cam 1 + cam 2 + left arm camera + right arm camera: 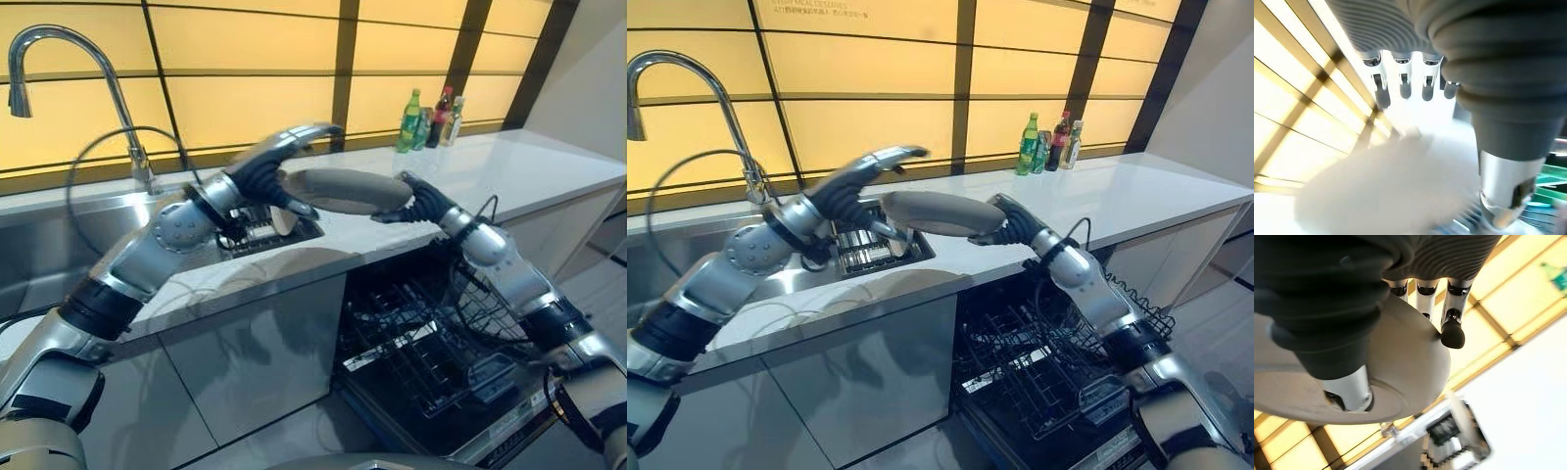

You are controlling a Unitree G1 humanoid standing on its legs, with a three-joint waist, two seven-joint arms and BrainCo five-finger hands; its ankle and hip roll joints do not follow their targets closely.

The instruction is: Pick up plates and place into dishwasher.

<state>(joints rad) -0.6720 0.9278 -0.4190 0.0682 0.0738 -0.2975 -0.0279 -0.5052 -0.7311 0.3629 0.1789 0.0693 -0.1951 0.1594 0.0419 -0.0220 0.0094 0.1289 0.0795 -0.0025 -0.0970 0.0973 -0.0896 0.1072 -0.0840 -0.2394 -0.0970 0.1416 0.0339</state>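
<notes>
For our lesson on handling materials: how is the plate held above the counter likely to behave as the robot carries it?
The plate looks stiff: it keeps its flat round shape though the right hand pinches only one edge. Its smooth, glazed-looking surface may be slippery under the fingers. It is probably fragile, so a drop onto the hard counter could break it.

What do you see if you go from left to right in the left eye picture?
Faucet → left robot hand → grey plate → right robot hand → bottles at the back of the counter.
</notes>
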